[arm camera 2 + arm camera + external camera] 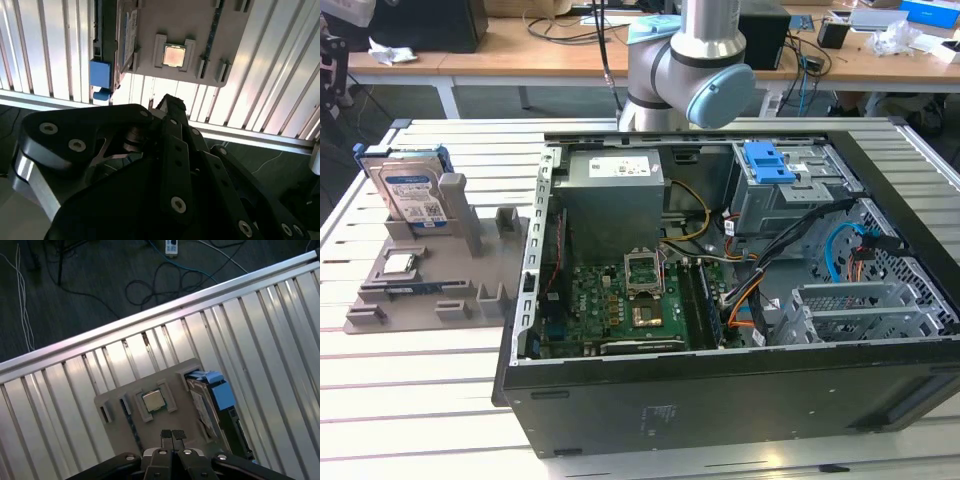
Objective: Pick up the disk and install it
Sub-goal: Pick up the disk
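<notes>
Your grey holder on the desk carries the disk upright in its slot and the CPU chip flat in a recess, beside the open computer case. In the first wrist view your jaws are closed together and empty above the holder, with the disk off to one side, not touched.

I'm looking at the arm: silver-grey tube and rounded joints, one joint wearing a light-blue cap. In both wrist views the gripper is showing matte black links, small silver screws dotting them, a bare-metal block gleaming at one side, black fingertips looking squared.
</notes>
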Robot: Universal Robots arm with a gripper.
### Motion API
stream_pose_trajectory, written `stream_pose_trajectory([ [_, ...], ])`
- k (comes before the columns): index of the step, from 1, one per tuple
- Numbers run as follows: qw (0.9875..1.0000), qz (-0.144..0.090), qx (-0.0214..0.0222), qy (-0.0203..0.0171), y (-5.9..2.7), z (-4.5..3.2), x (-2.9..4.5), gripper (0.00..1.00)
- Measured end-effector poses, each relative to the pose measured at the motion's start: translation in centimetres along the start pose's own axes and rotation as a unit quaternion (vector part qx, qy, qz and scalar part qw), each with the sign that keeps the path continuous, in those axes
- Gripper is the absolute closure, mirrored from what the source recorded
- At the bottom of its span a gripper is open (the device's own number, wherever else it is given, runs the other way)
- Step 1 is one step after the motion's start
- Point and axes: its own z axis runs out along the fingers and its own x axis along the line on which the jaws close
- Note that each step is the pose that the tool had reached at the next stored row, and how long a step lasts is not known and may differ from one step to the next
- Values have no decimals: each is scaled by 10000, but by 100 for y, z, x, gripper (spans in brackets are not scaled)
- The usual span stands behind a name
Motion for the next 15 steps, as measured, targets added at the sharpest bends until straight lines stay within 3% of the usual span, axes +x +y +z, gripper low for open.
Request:
stream_pose_trajectory([
  [8, 9996, -291, -7, 11, 0, 0, 0, 89],
  [15, 9982, -603, -14, 22, 0, 0, 0, 89],
])
